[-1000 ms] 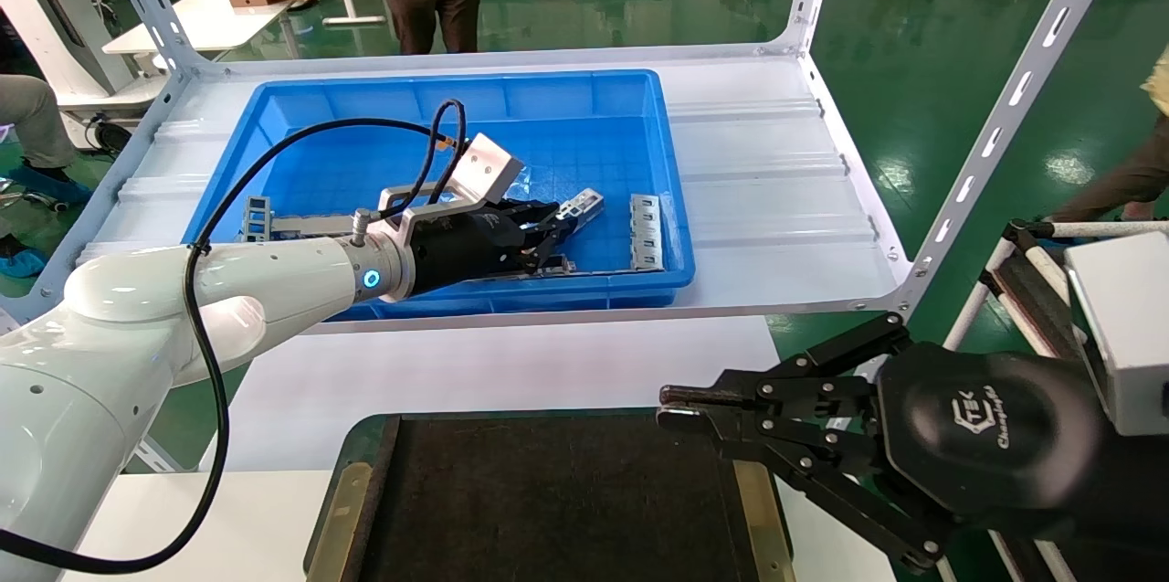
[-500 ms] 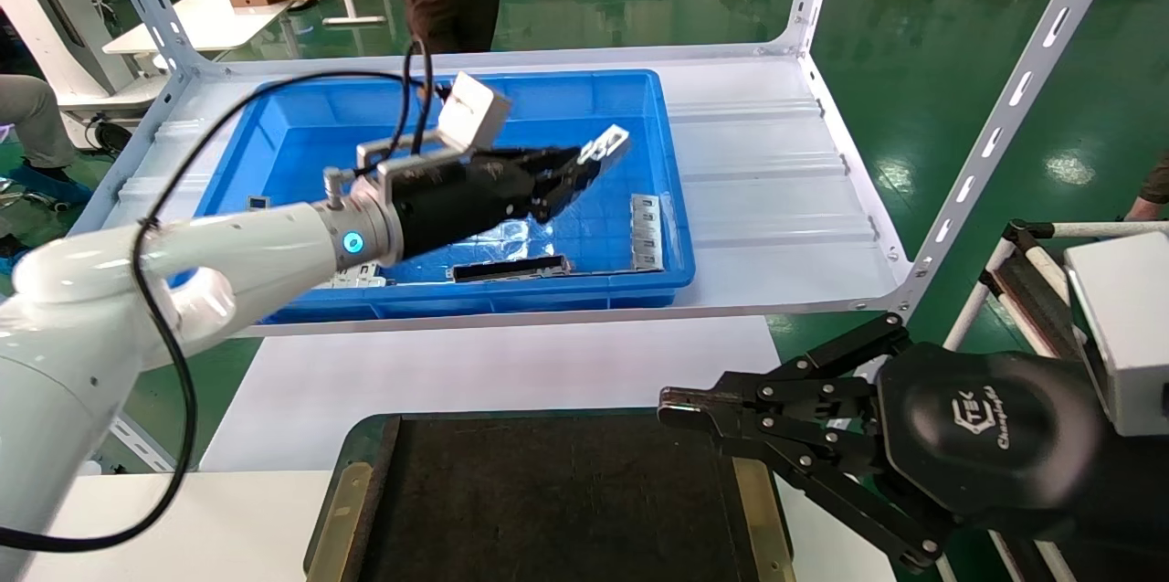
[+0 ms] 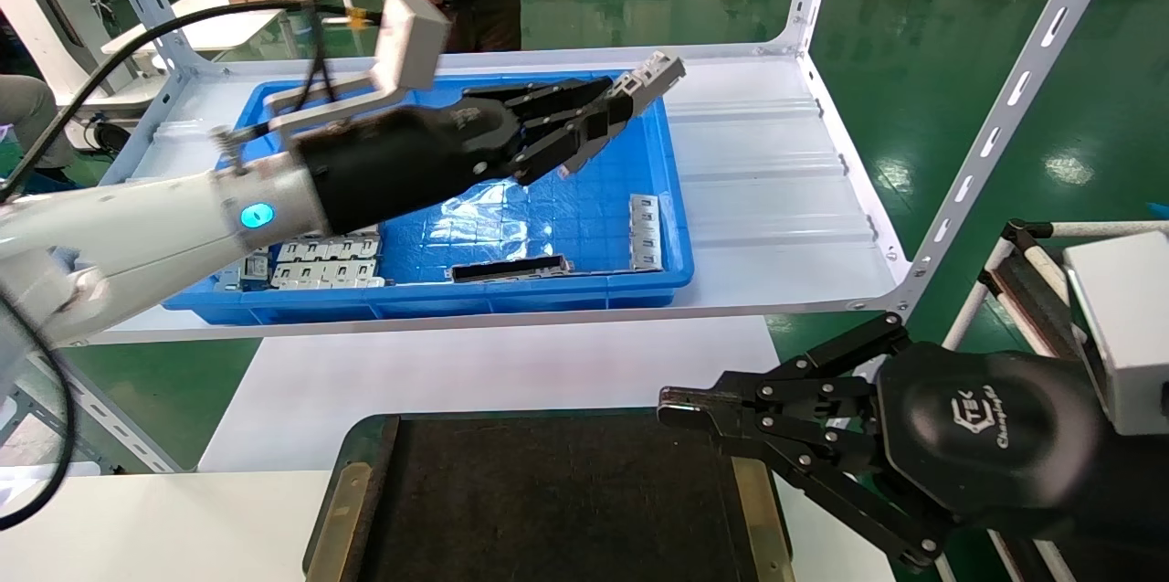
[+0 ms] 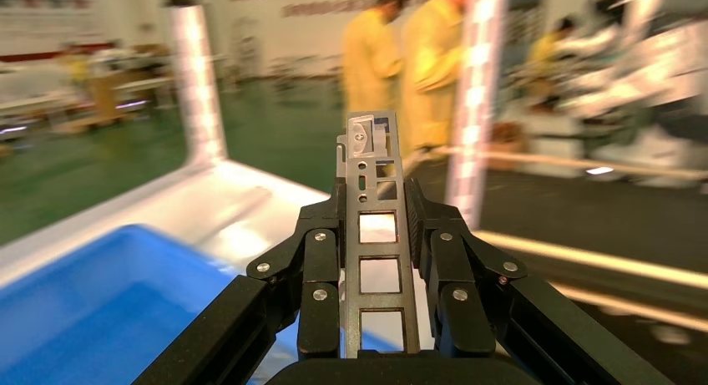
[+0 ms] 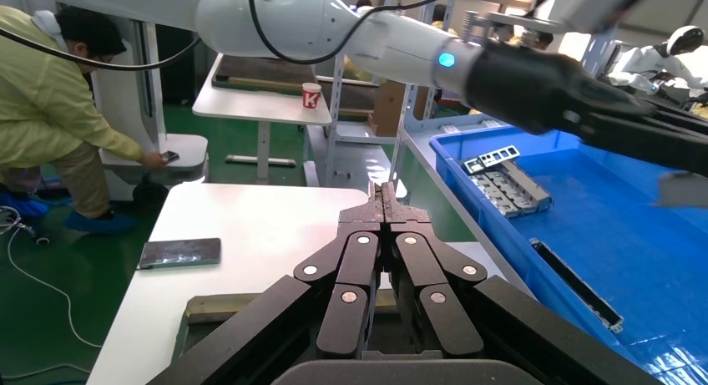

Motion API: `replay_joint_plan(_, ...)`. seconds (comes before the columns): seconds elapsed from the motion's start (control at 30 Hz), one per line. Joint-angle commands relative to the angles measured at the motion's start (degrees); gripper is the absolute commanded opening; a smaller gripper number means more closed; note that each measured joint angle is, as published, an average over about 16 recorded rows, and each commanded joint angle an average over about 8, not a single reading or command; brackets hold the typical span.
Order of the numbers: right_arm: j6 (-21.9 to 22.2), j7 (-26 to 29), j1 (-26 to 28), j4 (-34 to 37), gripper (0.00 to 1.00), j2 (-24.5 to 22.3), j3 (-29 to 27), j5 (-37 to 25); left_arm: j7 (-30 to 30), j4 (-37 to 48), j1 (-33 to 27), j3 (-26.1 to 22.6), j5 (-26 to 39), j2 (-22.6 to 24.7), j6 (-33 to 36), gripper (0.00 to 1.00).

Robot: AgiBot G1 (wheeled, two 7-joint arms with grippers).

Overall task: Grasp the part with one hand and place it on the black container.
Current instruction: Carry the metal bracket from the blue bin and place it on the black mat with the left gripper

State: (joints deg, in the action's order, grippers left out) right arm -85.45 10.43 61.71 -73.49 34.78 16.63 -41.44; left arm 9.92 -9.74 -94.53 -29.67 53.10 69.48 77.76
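- Black fingers of the left gripper (image 3: 614,100) are clamped on the part (image 3: 654,75), which sticks out past the fingertips; the left wrist view shows the part (image 4: 375,226) pinched by its two long edges between the pads (image 4: 324,268), its square cutouts in a row along the face.
- Left gripper and part hang in the air above the far right corner of the blue bin (image 3: 671,198), clear of its floor.
- On the bin floor lie another slim bracket (image 3: 645,232) by the right wall, a long bar with a dark slot (image 3: 511,269) by the near wall, and wider grey multi-row pieces (image 3: 326,259) in the near left corner.
- The bin rests on a white shelf (image 3: 767,189).
- The black container (image 3: 548,509) sits on the table below and nearer, well apart from the part.
- The right gripper (image 3: 671,408) is parked at the container's far right corner, its fingers pressed together with nothing between them (image 5: 384,203).
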Motion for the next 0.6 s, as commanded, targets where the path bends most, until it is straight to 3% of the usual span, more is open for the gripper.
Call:
replay_joint_plan(0.03,0.00,0.00,0.00,0.00,0.00,0.00,0.01,0.00,-0.63,0.03,0.36,0.39,-0.86,-1.12,4.66,0.00)
replay_joint_plan(0.27,0.01,-0.02,0.01,0.00,0.00,-0.01,0.03,0.02,-3.82,-6.35,6.51,0.82,-3.30,-5.81,12.68,0.00)
replay_joint_plan(0.6,0.03,-0.03,0.01,0.00,0.00,-0.03,0.07,0.05,-12.94,-28.94,22.78,1.11,-9.21,-14.10,11.55,0.00)
